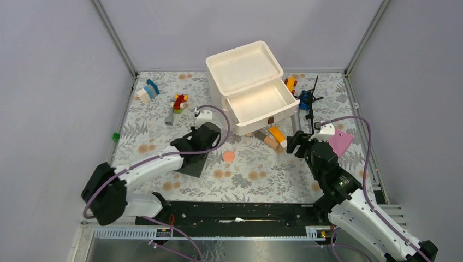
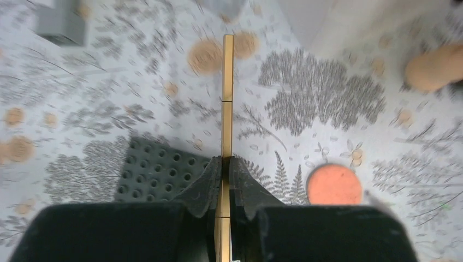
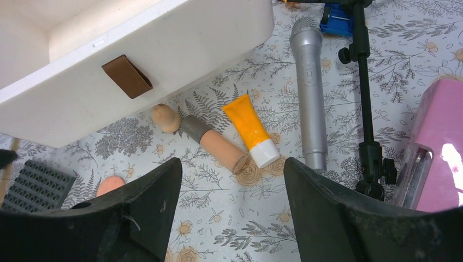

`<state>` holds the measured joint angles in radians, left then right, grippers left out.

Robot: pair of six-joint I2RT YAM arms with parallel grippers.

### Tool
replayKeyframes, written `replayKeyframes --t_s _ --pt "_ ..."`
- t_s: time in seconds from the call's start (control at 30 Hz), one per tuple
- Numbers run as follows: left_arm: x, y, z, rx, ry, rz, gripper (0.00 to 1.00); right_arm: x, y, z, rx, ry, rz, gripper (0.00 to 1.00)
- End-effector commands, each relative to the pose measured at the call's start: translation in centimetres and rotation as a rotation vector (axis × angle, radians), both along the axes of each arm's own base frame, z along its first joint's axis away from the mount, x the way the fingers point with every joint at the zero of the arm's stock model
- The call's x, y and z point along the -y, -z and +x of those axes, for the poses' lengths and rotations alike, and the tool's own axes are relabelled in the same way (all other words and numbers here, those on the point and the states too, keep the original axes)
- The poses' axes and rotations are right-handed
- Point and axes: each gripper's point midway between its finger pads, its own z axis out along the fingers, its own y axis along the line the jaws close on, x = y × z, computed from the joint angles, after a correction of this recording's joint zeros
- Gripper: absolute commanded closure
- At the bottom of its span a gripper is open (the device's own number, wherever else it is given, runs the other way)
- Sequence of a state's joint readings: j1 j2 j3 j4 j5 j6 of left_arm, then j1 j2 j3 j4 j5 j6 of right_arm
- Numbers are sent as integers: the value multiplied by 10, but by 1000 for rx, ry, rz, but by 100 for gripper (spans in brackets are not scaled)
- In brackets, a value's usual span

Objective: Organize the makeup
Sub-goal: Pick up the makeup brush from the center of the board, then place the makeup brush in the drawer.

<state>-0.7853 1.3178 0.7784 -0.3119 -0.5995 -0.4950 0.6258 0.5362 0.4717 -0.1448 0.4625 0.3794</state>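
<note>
Left wrist view: the left claw (image 2: 225,164) is clenched on a thin, flat gold-edged thing, seen edge-on and pinched between the pads with most of its length poking out ahead. It is off the desk (image 2: 98,109). A dark studded plate (image 2: 158,174) sits just beside the claw on one side and a salmon-pink disc (image 2: 334,184) near it on the other. The right claw (image 3: 232,169) hangs released, jaws wide and holding nothing, above the cosmetics lying by the front of the white drawer box (image 3: 164,49). To my eye the risk is the long overhang. A narrow pinch on so slim a thing could let it swivel or slide out, and the far tip might knock against the drawer wall on the way in. It could also snag on the plate's edge if the claw moves low. By my count there is one flat gold-edged thing, one disc, one orange tube (image 3: 251,128), one dark-capped beige tube (image 3: 213,143), one silver-grey microphone (image 3: 308,93) and one small beige sponge (image 3: 165,117). The drawer of the box stands open.
</note>
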Motion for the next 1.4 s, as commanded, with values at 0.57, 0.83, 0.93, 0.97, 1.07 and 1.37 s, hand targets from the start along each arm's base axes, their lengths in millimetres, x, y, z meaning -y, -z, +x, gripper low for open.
replayKeyframes --t_s 0.57,0.83,0.93,0.97,1.07,1.37 --pt "139 -239 42 489 726 -89 100 16 -17 -6 63 47 2 23" --pt "213 -203 73 401 955 -33 100 24 -24 -13 84 64 11 22" --pt "224 -189 79 375 997 0 98 27 -25 -15 84 69 12 22" --pt "226 -184 81 363 1008 6 94 27 -25 -16 85 71 12 22" --pt "228 -170 84 334 1012 27 74 29 -25 -17 89 77 12 22" --pt "230 -214 75 382 976 -99 27 22 -12 -12 43 72 17 20"
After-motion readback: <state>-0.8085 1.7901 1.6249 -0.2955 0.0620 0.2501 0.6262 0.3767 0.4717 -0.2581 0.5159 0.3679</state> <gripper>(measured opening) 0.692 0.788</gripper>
